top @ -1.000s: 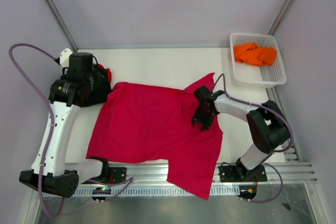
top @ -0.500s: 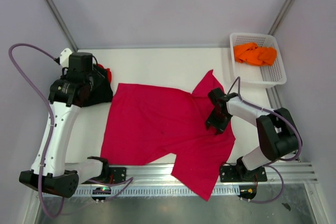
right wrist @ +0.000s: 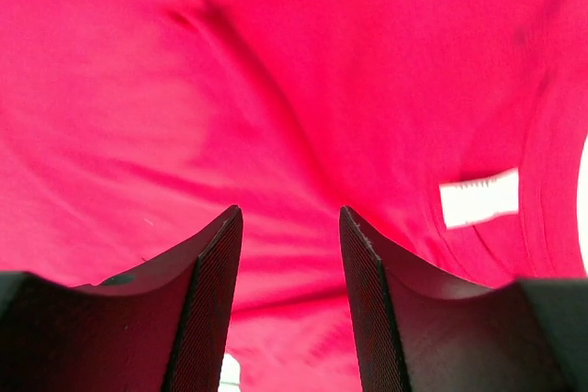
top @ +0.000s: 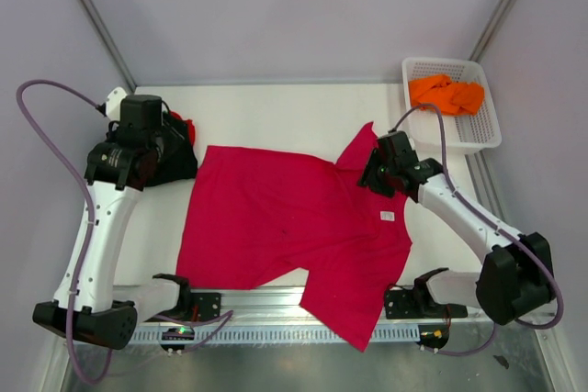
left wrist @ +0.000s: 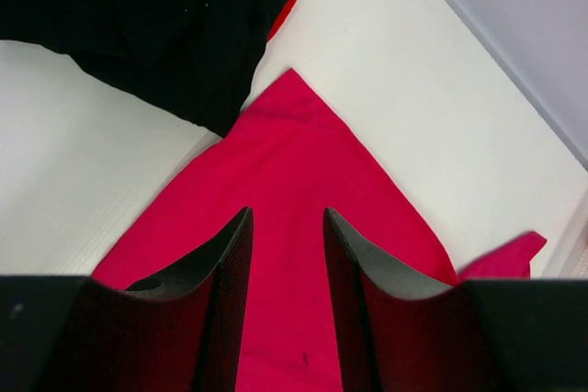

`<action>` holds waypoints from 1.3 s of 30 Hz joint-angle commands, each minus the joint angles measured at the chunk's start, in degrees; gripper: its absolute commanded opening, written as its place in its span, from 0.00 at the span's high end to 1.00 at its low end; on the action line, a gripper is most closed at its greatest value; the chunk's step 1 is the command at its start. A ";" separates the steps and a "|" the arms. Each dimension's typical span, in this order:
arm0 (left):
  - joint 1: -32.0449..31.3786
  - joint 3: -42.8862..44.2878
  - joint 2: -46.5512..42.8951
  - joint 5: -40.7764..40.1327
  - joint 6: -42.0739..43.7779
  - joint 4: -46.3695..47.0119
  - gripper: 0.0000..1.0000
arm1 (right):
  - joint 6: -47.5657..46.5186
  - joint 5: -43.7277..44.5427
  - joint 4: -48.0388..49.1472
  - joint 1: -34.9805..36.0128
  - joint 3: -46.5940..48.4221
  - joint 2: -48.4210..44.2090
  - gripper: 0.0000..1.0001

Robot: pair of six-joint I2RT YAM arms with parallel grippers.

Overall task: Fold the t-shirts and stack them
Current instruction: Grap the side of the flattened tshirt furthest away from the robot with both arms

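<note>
Robot lab cell, grey panel walls [top: 276,6], aluminium mounting rail [top: 276,302]

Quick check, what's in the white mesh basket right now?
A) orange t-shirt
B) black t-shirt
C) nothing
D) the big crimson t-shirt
A: the orange t-shirt lies bunched inside the white mesh basket at the table's far right corner. The black t-shirt is over on the left side, and the crimson t-shirt is spread on the table.

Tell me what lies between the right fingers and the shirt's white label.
Only crimson t-shirt cloth separates the fingers from the white label, clearest in the right wrist view.
</note>
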 commanded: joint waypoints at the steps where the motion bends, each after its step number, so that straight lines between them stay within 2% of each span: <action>1: -0.13 -0.93 -0.76 1.57 -0.64 1.64 0.61 | -3.77 4.63 3.26 -0.34 4.86 1.24 0.49; 6: -0.13 -0.67 -0.59 1.75 -0.65 1.73 0.61 | -0.09 3.77 3.08 -1.39 9.79 10.01 0.49; 11: -0.13 -0.66 -1.20 0.96 -0.73 0.76 0.61 | 6.24 -5.98 9.57 -4.29 10.84 17.59 0.49; 21: -0.13 -0.40 -2.70 -0.97 0.06 -0.56 0.61 | 6.16 -6.35 8.45 -4.47 20.78 28.40 0.49; 27: -0.13 -0.49 -2.26 -0.88 -0.12 -0.56 0.61 | 6.25 -6.61 8.62 -4.47 21.57 29.99 0.49; 32: -0.13 -0.22 -2.08 -1.23 0.06 0.06 0.60 | 7.21 -6.17 4.76 -4.47 21.22 29.47 0.49; 39: -0.13 -0.49 -1.20 -0.53 -0.29 0.76 0.60 | 9.50 -4.59 1.76 -4.38 17.36 27.80 0.49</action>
